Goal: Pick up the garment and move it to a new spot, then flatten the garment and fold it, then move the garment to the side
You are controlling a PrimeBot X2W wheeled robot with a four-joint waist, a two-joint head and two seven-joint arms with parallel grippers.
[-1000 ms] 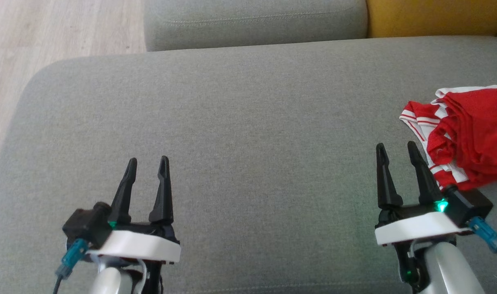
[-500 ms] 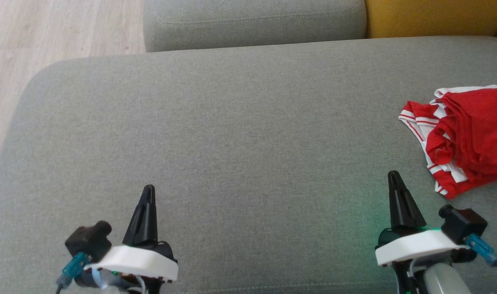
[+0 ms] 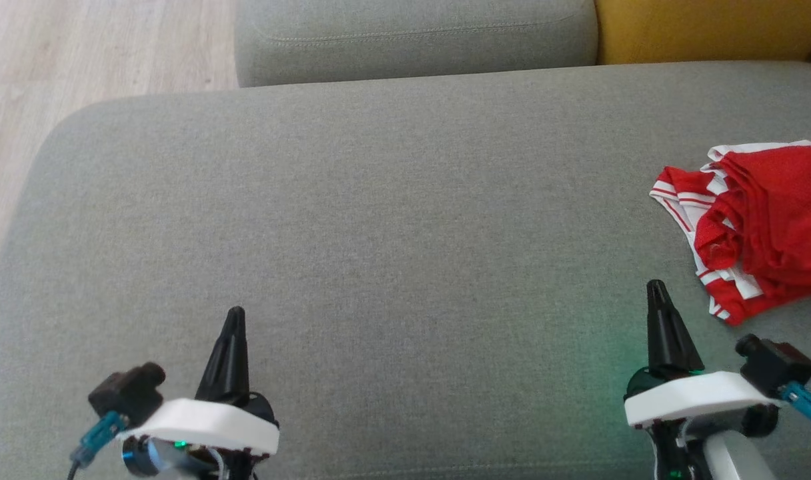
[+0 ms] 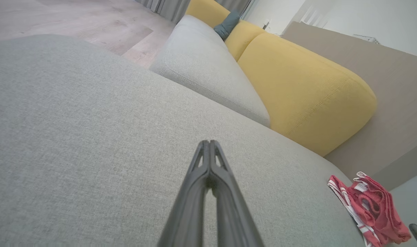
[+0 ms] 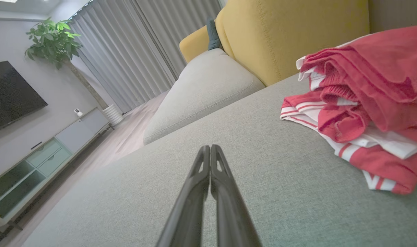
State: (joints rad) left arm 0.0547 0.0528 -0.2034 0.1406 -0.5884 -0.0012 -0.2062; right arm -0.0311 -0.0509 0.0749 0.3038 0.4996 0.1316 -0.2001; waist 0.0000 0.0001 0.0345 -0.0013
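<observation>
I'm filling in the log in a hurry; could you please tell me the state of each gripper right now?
Left gripper: closed, holding nothing.
Right gripper: closed, holding nothing; the garment lies apart from it.

Readable text: none
Labels, brands, numbers, signs: none can be made out in any view
</observation>
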